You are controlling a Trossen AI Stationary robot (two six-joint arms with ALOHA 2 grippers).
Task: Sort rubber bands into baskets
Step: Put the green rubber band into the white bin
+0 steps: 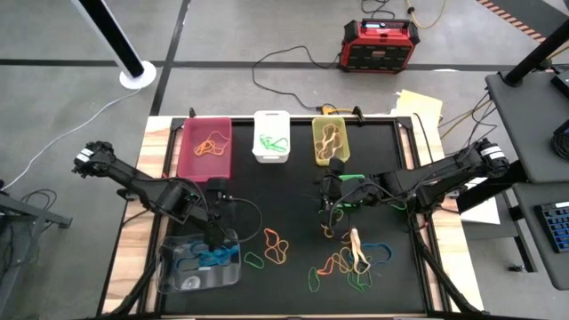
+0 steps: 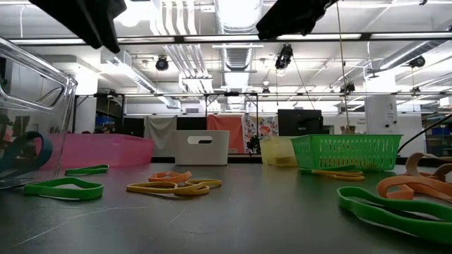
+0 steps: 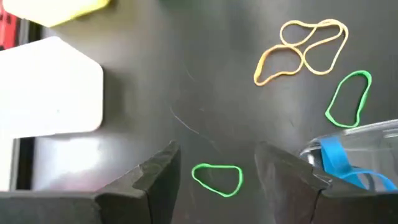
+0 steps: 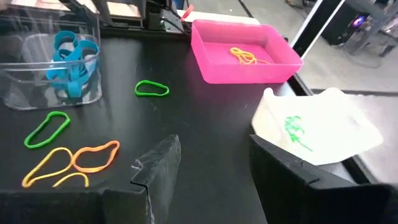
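Loose rubber bands lie flat on the black mat: a mixed pile (image 1: 351, 258) at the near right, orange and yellow ones (image 1: 276, 244) and a green one (image 1: 253, 260) at the middle. My left gripper (image 1: 216, 236) is open and empty above the clear bin's (image 1: 169, 267) far right corner. A small green band (image 3: 216, 177) lies on the mat below the gap between its fingers. My right gripper (image 1: 331, 209) is open and empty, beside the green mesh basket (image 1: 356, 182). The clear bin holds blue bands (image 4: 68, 59).
The pink (image 1: 224, 164), white (image 1: 271, 116) and yellow-green (image 1: 329, 162) baskets stand in a row at the mat's far edge, each with bands inside. A red-black box (image 1: 380, 44) and cables lie on the floor beyond the table. Bare mat lies between the two grippers.
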